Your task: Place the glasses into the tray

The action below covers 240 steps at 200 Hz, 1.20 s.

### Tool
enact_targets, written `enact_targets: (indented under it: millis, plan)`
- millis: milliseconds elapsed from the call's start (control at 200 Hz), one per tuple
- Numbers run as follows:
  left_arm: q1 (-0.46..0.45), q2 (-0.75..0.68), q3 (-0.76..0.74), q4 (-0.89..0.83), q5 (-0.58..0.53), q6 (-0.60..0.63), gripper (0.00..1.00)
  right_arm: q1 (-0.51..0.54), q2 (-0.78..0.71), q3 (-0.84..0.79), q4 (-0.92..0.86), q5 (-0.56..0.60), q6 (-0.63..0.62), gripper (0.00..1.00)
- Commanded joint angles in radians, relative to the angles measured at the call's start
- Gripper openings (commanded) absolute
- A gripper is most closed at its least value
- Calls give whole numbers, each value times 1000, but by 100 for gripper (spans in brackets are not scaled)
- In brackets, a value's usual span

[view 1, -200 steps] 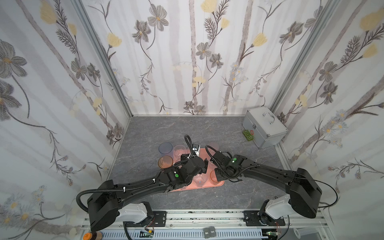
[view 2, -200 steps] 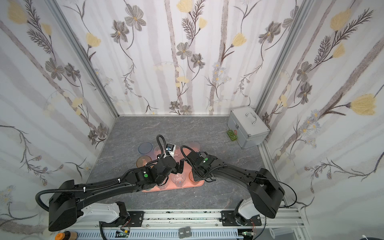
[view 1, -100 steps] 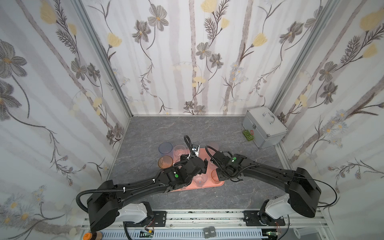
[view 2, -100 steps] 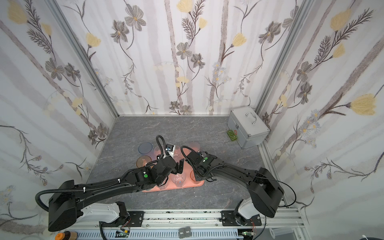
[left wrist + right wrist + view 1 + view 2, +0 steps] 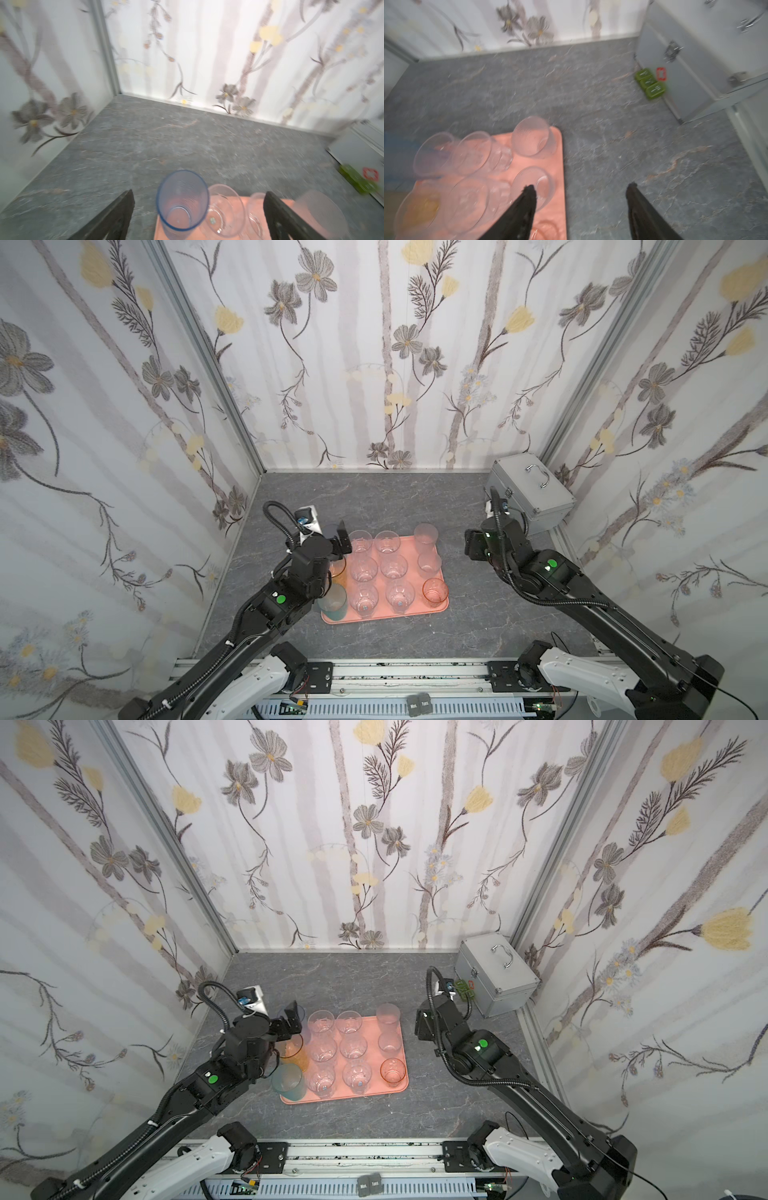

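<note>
Salmon-pink tray (image 5: 415, 614) sits mid-worktop (image 5: 374, 497), long side running 9 to 3 in both top views; all the tumblers visible stand upright on it in three rows of four; none on bare worktop.

Corners of the tray: blue tumbler (image 5: 182, 203) at 11 o'clock, frosted tumbler (image 5: 426, 535) at 1 o'clock, orange-pink tumbler (image 5: 435, 592) at 5 o'clock, teal tumbler (image 5: 332, 602) at 7 o'clock; amber tumbler (image 5: 291, 1048) at 9 o'clock between blue and teal, partly behind the left arm; six clear tumblers (image 5: 364, 569) fill the two middle columns; a pale tinted tumbler (image 5: 429, 562) at 3 o'clock between frosted and orange-pink.

Left hand (image 5: 198, 192) at the tray's 11 o'clock corner; fingers (image 5: 116, 214) spread wide, one on each side of the blue tumbler, gap on both sides, not touching it; holds nothing.

Right hand (image 5: 581, 185) off the tray at its 3 o'clock, over bare worktop, near the tray's edge but apart from it; fingers (image 5: 645, 214) spread wide, nothing between them; wrist view blurred.

Silver metal case (image 5: 530, 497) with handle at the tray's 2 o'clock, against the wall corner, well apart; small green object (image 5: 650, 83) touching the case's front.
</note>
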Motion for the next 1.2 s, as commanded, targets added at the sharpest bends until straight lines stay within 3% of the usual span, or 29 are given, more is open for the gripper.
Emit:
enact_targets:
  millis: [0,175,250,325,460,684,1194]
  plan:
    - [160,-7,-23,-28,-15,-74,100,-81,-52,-137,369,181,-88,100]
    - [448,-12,-142,100,28,-211,100,-376,-12,-276,571,47,-90,100]
    - [542,14,-190,145,17,-268,100,-452,38,-291,601,2,-76,100]
    - [581,57,-237,210,9,-270,100,-488,81,-301,613,-7,-73,100]
    - [580,147,-296,327,16,-223,100,-522,138,-349,674,-16,-68,100]
    - [504,126,-480,643,-155,-110,100,-549,183,-355,744,-50,-72,100]
    - [451,307,-537,915,-127,-48,100,-559,86,-641,1259,-32,-320,100]
